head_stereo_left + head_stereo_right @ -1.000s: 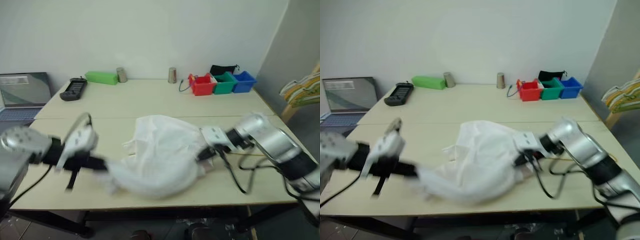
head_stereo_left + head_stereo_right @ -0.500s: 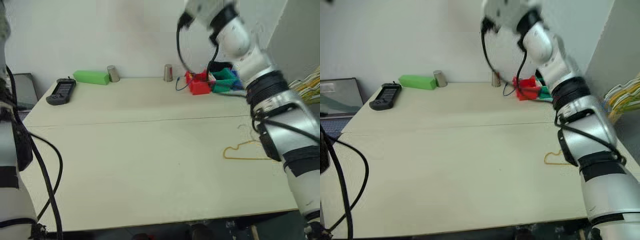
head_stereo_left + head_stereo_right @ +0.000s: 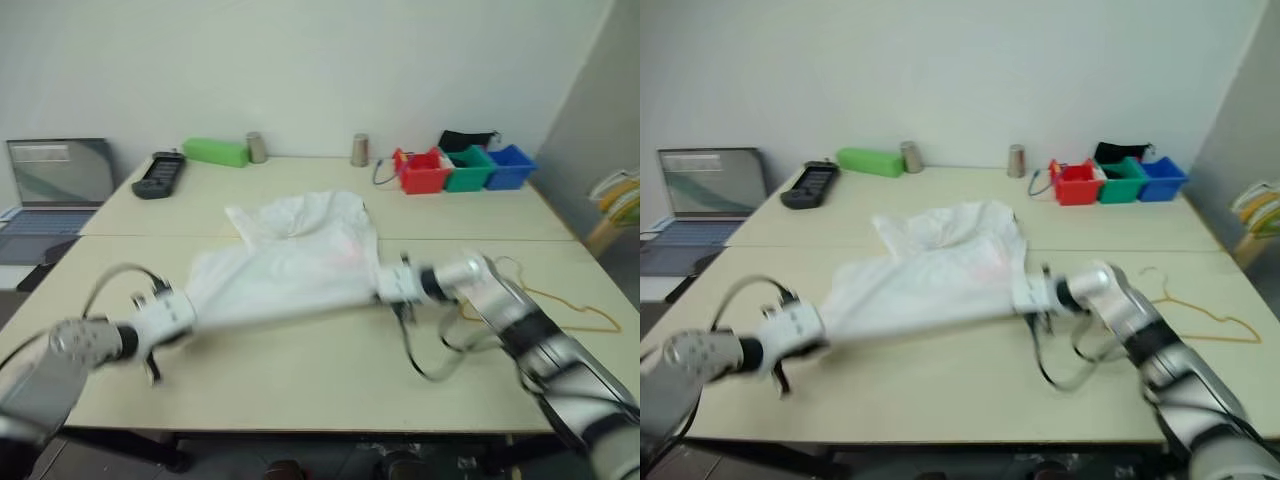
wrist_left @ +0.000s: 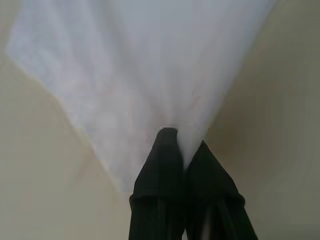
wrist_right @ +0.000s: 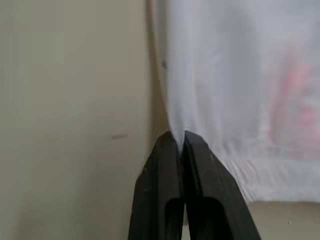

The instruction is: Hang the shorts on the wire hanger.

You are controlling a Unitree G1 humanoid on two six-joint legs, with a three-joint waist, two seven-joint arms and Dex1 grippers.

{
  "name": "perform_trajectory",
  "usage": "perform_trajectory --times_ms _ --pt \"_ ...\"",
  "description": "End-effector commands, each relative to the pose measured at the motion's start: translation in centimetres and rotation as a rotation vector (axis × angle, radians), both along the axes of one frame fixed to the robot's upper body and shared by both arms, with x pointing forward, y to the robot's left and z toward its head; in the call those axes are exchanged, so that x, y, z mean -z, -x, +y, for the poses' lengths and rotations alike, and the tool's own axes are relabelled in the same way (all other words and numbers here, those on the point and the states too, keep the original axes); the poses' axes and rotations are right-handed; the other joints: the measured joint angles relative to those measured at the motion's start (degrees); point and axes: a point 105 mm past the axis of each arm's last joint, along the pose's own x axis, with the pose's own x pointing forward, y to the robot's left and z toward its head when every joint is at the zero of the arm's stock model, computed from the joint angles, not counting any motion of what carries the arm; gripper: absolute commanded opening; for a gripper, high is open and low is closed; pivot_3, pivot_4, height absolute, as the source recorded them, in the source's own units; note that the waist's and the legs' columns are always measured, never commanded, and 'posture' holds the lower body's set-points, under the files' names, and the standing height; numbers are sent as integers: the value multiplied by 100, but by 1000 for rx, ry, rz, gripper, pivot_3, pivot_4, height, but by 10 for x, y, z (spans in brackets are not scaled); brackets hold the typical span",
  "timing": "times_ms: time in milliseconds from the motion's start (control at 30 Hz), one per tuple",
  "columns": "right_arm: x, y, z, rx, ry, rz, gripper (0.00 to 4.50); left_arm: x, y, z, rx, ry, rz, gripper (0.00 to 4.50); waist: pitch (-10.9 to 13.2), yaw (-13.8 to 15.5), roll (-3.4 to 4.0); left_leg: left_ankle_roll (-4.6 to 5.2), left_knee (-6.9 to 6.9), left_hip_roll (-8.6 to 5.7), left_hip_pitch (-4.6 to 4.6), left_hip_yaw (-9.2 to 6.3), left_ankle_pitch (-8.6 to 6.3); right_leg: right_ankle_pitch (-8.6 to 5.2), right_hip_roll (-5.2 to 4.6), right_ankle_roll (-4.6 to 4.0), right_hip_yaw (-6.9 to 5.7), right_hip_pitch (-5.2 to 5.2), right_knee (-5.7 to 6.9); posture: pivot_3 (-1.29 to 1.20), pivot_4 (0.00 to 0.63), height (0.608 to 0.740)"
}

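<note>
The white shorts (image 3: 290,265) lie spread out on the table (image 3: 300,380), with a faint pink mark near their right side. Their front edge is pulled taut between my two grippers. My left gripper (image 3: 192,306) is shut on the left end of that edge; its black fingers (image 4: 170,150) pinch the white cloth. At the right end, my right gripper (image 3: 380,288) is shut on the fabric, which is caught between its fingers (image 5: 167,150). The yellow wire hanger (image 3: 566,303) lies flat on the table to the right of my right arm, apart from the shorts.
At the back stand a laptop (image 3: 55,175), a black device (image 3: 160,172), a green box (image 3: 215,152), two metal cups (image 3: 257,147), and red (image 3: 425,172), green (image 3: 470,168) and blue bins (image 3: 510,165). A bunch of hangers (image 3: 620,190) sits at far right.
A second ago the shorts lay bunched near the table's front edge between the grippers. The arms then came down, and now the shorts lie spread and stretched flat further back on the table.
</note>
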Motion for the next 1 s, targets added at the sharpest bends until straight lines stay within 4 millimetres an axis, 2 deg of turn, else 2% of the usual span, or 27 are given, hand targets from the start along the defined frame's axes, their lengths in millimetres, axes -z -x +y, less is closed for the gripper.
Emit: perform_trajectory --times_ms 33,67,133,233,300,333,367,400,500,533,567,600,633,667,733,767,800,833,867,1000 --pt "-9 31 -11 -71 96 81 0 -25 -11 11 -9 -58 -35 45 23 34 4 0 -1 1 21 -3 0 -9 4 -6 -7 19 1 72 64 740" --pt "-9 34 -11 -63 94 83 0 -26 -12 11 11 -74 -36 45 40 32 -6 5 -6 8 45 -12 3 -27 16 9 -15 39 -4 65 62 740" --pt "-9 40 -10 -48 89 91 0 -25 -8 7 85 -99 -2 45 67 -4 -16 33 -19 13 101 -36 21 -53 40 -49 -13 90 -2 56 61 740" --pt "-12 52 -10 -54 85 130 0 -22 17 -4 246 -100 153 45 117 -70 -24 35 -25 13 167 -52 24 -56 46 -55 -8 134 -2 40 57 740" --pt "-20 60 -13 -76 94 187 0 -31 40 -16 323 -13 314 45 135 -132 -30 33 -27 15 169 -46 25 -56 46 -55 -2 138 -2 31 52 740" --pt "-27 54 -15 -69 95 190 0 -45 44 -21 361 44 363 45 137 -162 -35 33 -26 13 165 -43 25 -55 44 -54 2 138 0 31 52 740" --pt "-34 44 -16 -51 91 175 0 -57 36 -23 361 76 347 45 141 -173 -41 33 -27 10 162 -42 25 -53 43 -54 2 137 -2 28 48 740" --pt "-42 30 -15 -24 76 139 0 -68 18 -21 340 86 277 45 153 -179 -49 32 -25 9 160 -43 24 -52 43 -52 1 137 1 23 43 740" --pt "-73 -35 -4 147 -36 -30 0 -101 -56 -6 217 68 -6 45 188 -170 -58 44 -19 11 156 -65 32 -38 67 -72 -12 125 5 24 34 740" --pt "-81 -50 -1 188 -63 -66 0 -109 -72 -3 201 62 -56 45 181 -182 -54 59 -21 12 154 -71 42 -32 79 -74 -7 137 6 22 26 740" --pt "-97 -76 4 259 -115 -163 0 -125 -101 4 150 30 -190 45 172 -201 -48 63 -25 13 158 -79 44 -16 85 -77 -4 140 3 19 18 740" --pt "-133 -122 7 429 -218 -374 0 -163 -150 24 -30 -34 -481 45 163 -213 -50 63 -24 13 163 -80 45 -3 91 -58 -4 141 8 19 18 740" --pt "-161 -147 8 541 -287 -516 0 -192 -177 34 -149 -81 -666 45 167 -203 -56 63 -25 14 162 -82 45 11 94 -40 -2 141 8 17 12 740" --pt "-210 -170 7 657 -364 -773 0 -247 -194 51 -315 -176 -955 45 175 -219 -77 55 -13 15 159 -95 51 17 94 -47 -10 137 29 15 5 740" --pt "-273 -178 5 754 -479 -1074 0 -311 -191 67 -471 -265 -1267 45 162 -267 -107 64 -31 19 63 -113 94 100 110 -96 -1 35 2 15 5 740" --pt "-294 -176 8 756 -522 -1165 0 -331 -186 68 -488 -295 -1364 45 157 -312 -116 -32 -12 19 -47 -129 144 115 104 -95 -8 -93 50 13 0 740" --pt "-302 -175 10 750 -544 -1204 0 -339 -184 68 -485 -311 -1406 45 136 -358 -122 -97 -32 18 -148 -118 179 134 88 -92 -3 -204 47 12 0 740" --pt "-306 -174 13 746 -581 -1202 0 -347 -181 67 -476 -335 -1455 45 116 -385 -123 -135 -34 16 -221 -100 198 138 49 -91 8 -287 51 12 0 740" --pt "-307 -173 16 738 -595 -1213 0 -350 -180 66 -459 -364 -1487 45 53 -396 -121 -146 -48 10 -241 -75 196 130 30 -78 5 -314 63 20 2 740" --pt "-274 -172 37 617 -578 -1126 0 -322 -186 66 -357 -400 -1392 45 -16 -458 -106 -137 -148 -16 -208 2 173 102 3 -50 -21 -283 -31 35 9 740"
